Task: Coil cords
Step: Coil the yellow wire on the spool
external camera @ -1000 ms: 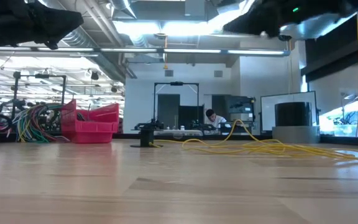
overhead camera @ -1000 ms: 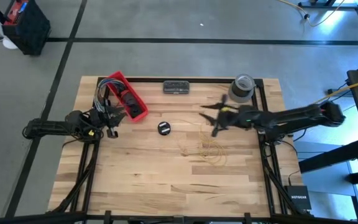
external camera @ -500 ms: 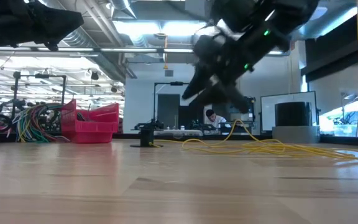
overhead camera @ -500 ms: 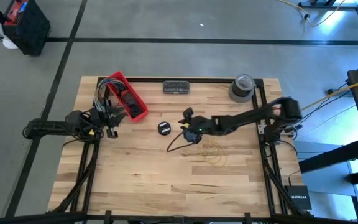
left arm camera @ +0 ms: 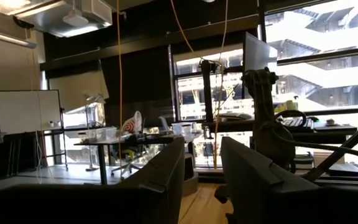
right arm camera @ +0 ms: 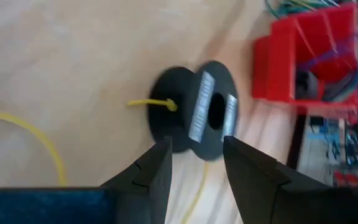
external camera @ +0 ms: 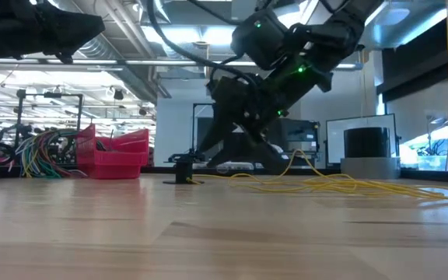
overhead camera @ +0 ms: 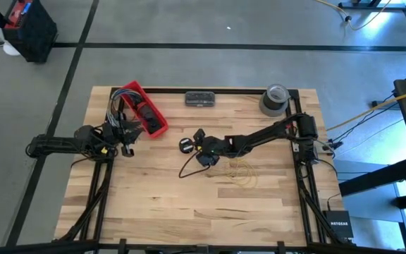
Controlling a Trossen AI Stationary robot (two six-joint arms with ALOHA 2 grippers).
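Your right arm is reaching across the light wooden table (overhead camera: 154, 204) toward its middle, and the right gripper (overhead camera: 201, 147) is hovering just beside the small black plastic spool (overhead camera: 186, 145). From that wrist, its two dark fingers (right arm camera: 156, 173) are standing apart with nothing between them, aimed straight at the spool (right arm camera: 194, 118); a short yellow strand is sticking out of the spool's side.

The thin pale yellow-tan cord (overhead camera: 240, 171) is lying in loose loops on the wood near the table's centre, just beside the right gripper, on the side away from the spool. In the low view it is showing as a limp yellow tangle (external camera: 325, 184) stretched along the table surface.

Your left arm is waiting at the table's left edge, the left gripper (overhead camera: 123, 134) sitting next to the red plastic bin (overhead camera: 141, 109) and the bundle of multicoloured wires (overhead camera: 117, 114). Its fingers (left arm camera: 160, 180) are parted and holding nothing.

A grey tape roll (overhead camera: 275, 99) and a flat dark rectangular case (overhead camera: 199, 99) are resting along the far edge.
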